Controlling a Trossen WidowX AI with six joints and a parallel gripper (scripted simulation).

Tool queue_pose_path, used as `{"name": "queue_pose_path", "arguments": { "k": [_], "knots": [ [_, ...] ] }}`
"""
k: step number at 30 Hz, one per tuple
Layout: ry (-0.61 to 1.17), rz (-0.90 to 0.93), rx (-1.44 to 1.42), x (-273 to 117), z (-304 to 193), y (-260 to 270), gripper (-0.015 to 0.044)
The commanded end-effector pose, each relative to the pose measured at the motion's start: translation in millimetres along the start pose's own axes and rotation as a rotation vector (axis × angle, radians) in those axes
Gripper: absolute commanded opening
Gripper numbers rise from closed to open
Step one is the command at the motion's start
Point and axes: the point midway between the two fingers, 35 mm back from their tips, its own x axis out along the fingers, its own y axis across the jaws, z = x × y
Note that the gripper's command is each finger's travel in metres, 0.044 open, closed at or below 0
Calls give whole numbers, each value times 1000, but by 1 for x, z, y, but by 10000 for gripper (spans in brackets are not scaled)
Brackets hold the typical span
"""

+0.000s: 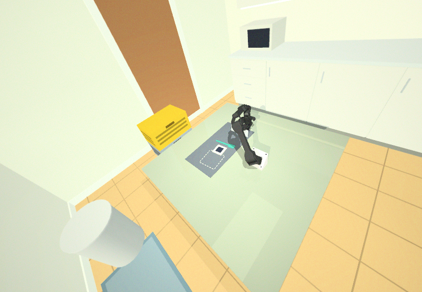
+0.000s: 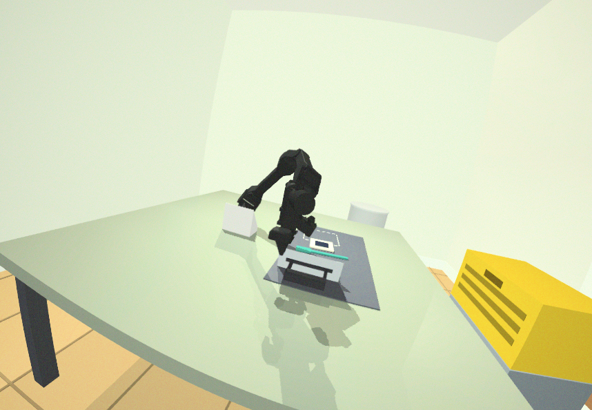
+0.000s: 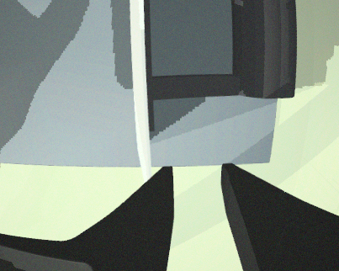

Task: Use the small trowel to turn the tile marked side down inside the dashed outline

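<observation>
The tile, white with a dark square facing up, lies flat at the edge of the dashed outline. A thin teal tool with a small blade lies beside it. A pale plate with a black handle bar stands on edge on the mat. Which tool is the trowel, I cannot tell for certain. My gripper is partly open and empty, just beyond the plate's end in the wrist view. The arm hides part of the plate in the top view.
The arm's white base stands on the table beside the mat. A yellow box stands past the table's edge on the mat's far side from the base. A pale cylinder stands off another table edge.
</observation>
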Motion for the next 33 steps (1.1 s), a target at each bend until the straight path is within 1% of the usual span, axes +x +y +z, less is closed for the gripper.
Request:
{"name": "queue_pose_path", "arguments": {
  "k": [1,33],
  "knots": [
    [1,7,3,2,1,7,100],
    [1,9,3,2,1,43,100]
  ]
}}
